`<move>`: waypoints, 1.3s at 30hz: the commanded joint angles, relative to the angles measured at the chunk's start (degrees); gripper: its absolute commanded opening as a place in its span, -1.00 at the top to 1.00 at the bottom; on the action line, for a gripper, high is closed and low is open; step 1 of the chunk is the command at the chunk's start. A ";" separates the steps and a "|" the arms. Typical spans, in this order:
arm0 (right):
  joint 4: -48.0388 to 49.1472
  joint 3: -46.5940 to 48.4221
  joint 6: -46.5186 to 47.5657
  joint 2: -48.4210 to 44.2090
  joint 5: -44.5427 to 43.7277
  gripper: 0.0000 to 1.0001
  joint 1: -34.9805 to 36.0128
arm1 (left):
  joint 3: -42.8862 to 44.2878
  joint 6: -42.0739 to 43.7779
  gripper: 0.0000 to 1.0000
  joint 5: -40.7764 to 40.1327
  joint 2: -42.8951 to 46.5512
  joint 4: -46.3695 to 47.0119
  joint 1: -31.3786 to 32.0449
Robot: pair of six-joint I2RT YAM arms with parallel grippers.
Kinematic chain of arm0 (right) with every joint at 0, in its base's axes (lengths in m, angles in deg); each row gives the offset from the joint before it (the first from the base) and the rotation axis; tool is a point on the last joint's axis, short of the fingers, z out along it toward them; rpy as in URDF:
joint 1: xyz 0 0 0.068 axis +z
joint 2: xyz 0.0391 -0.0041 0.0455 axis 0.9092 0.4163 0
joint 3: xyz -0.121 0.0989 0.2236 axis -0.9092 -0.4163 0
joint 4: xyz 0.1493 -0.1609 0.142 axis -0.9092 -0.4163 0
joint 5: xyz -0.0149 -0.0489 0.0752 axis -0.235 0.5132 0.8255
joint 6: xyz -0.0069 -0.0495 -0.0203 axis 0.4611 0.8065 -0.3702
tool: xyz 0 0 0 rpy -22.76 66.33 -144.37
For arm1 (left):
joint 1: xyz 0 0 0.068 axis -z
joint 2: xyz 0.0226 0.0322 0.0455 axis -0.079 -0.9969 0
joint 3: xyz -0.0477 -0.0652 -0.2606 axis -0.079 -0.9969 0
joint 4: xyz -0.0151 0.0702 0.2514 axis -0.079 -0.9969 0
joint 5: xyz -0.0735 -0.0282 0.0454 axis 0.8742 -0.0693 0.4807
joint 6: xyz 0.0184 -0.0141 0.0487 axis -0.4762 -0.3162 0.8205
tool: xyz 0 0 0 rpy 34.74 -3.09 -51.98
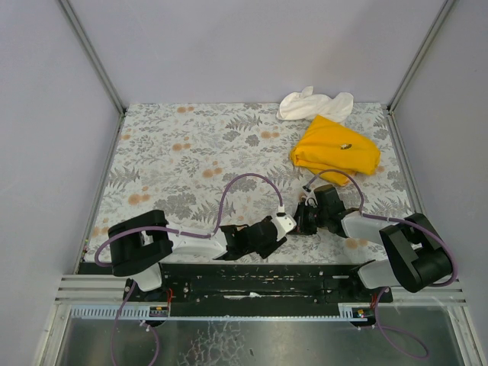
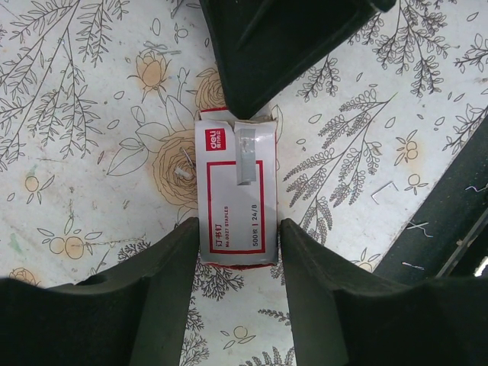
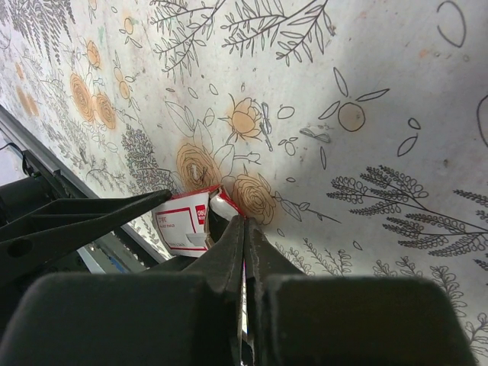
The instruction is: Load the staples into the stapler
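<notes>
The staples box (image 2: 232,191), pink-red with a white label, lies flat on the flowered table. My left gripper (image 2: 238,225) has a finger on each long side of the box's near end and is closing on it. From the far side my right gripper (image 3: 244,221) is shut, its tips at the box's torn-open end flap (image 3: 221,202); I cannot tell if the flap is pinched. In the top view both grippers (image 1: 286,223) (image 1: 305,217) meet near the table's front edge. The stapler shows in no view.
A yellow cloth (image 1: 335,149) with a small object on it and a white cloth (image 1: 313,103) lie at the back right. Loose staples (image 2: 385,191) are scattered near the box. The black base rail (image 2: 442,229) runs just in front of the left gripper.
</notes>
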 commanded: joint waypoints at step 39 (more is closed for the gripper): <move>-7.81 3.31 4.24 -3.65 -9.95 1.00 0.40 | -6.11 -1.95 0.17 -4.01 3.50 -2.75 -0.34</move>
